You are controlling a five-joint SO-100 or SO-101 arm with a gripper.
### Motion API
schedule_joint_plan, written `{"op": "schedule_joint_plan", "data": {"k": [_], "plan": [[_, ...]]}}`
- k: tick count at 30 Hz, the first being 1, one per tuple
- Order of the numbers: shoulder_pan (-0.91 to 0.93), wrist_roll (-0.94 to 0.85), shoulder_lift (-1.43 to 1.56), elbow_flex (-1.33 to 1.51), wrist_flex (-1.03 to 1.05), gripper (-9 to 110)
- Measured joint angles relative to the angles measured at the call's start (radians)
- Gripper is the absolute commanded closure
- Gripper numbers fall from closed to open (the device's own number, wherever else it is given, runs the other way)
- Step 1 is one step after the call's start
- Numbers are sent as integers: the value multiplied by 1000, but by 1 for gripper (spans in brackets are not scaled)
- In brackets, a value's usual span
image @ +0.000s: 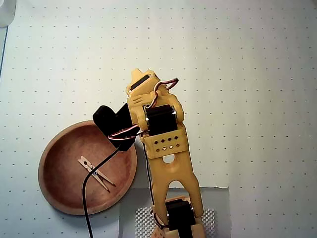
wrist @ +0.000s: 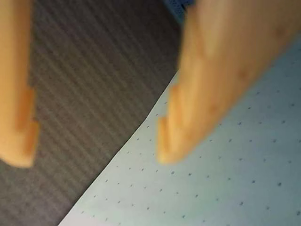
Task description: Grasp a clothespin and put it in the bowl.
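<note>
The clothespin (image: 88, 164) lies flat inside the reddish-brown wooden bowl (image: 41, 167) at the lower left of the overhead view. A black cable (image: 87, 198) crosses over the bowl and part of the clothespin. My yellow gripper (image: 140, 79) is raised over the mat, up and to the right of the bowl and well clear of it. In the wrist view my gripper (wrist: 94, 154) is open, its two orange fingers (wrist: 197, 94) wide apart with nothing between them. Neither bowl nor clothespin shows in the wrist view.
A white dotted mat (image: 247, 74) covers the table. The black wrist camera (image: 113, 125) hangs over the bowl's upper right rim. The arm's base stands on a grey patterned pad (image: 133, 218) at the bottom. Beyond the mat's edge, the wrist view shows a dark striped surface (wrist: 84, 84).
</note>
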Motion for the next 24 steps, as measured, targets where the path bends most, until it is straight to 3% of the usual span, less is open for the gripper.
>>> {"op": "schedule_joint_plan", "data": {"k": [2, 12, 24], "plan": [[5, 12, 26, 0, -14, 106], [49, 31, 227, 6, -83, 105], [204, 207, 594, 456, -368, 105]]}}
